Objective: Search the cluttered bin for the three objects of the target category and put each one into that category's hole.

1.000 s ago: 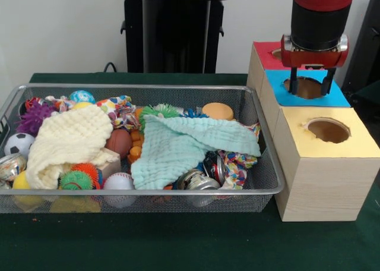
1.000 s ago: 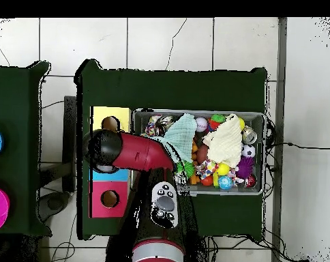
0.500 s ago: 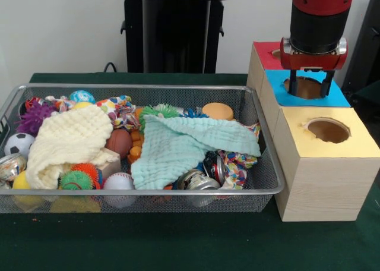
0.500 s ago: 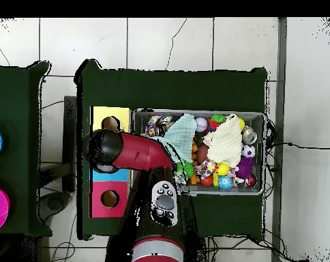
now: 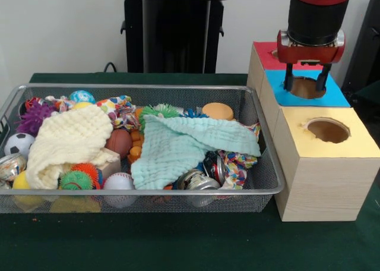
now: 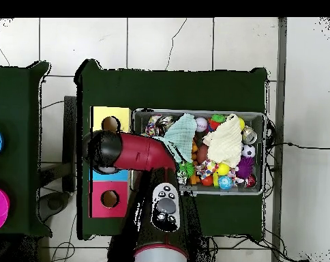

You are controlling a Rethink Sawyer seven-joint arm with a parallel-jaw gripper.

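My gripper hangs open just above the round hole in the blue-topped box, with nothing between its fingers. In the overhead view the red arm covers that box and hides the gripper. The wire bin is full of clutter: a cream cloth, a mint cloth, a baseball, a soccer ball, a purple spiky ball, a brown ball, crushed cans and an orange lid.
A yellow-topped box with its own hole stands nearest the camera, and a red-topped box stands behind the blue one. Overhead, the yellow box and red box flank the arm, beside the bin.
The gripper has risen a little above the blue hole and stays open. Nothing in the bin has moved.
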